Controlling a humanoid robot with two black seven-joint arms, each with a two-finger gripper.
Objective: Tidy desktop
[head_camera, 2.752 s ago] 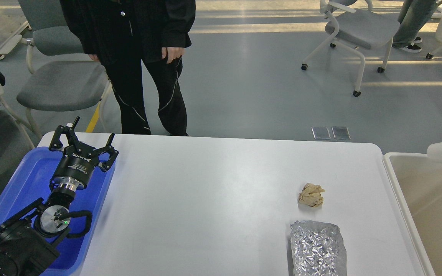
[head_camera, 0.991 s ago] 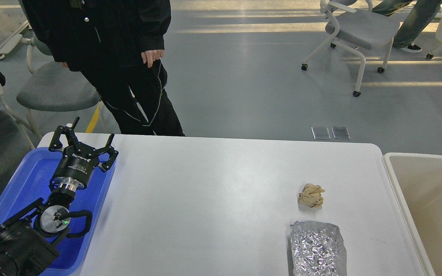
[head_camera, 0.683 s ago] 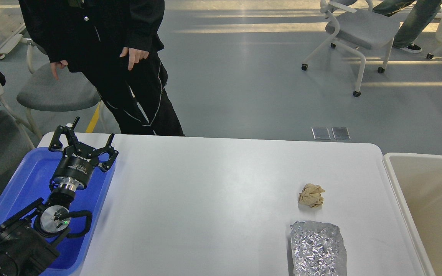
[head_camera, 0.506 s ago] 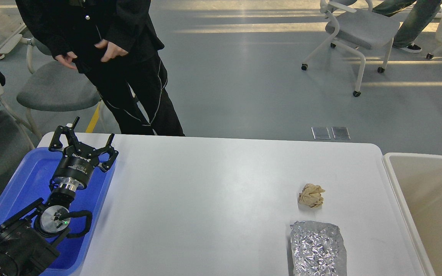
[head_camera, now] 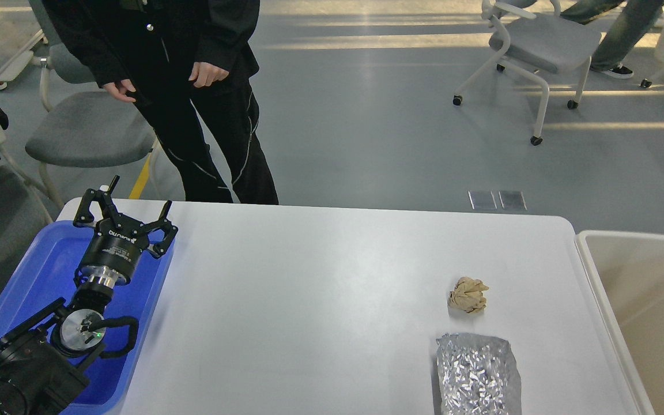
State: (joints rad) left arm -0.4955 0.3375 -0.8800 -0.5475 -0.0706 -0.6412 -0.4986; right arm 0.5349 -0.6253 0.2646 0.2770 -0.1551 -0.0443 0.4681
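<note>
The white desktop (head_camera: 309,300) fills the middle of the head view. On its right part lie a crumpled beige paper ball (head_camera: 468,294) and, nearer the front edge, a silver foil bag (head_camera: 477,374). My left gripper (head_camera: 130,203) is open and empty; it hovers over the far right corner of the blue tray (head_camera: 32,276) at the desktop's left end, far from both items. My right gripper is out of view.
A beige open bin (head_camera: 655,311) stands against the desktop's right edge. A person in black (head_camera: 193,98) stands behind the far left edge. Grey chairs (head_camera: 84,127) (head_camera: 539,40) stand on the floor beyond.
A white cup seen above and then inside the beige bin no longer shows. The person behind the desktop has shifted and moved their hands. My left arm has not moved.
</note>
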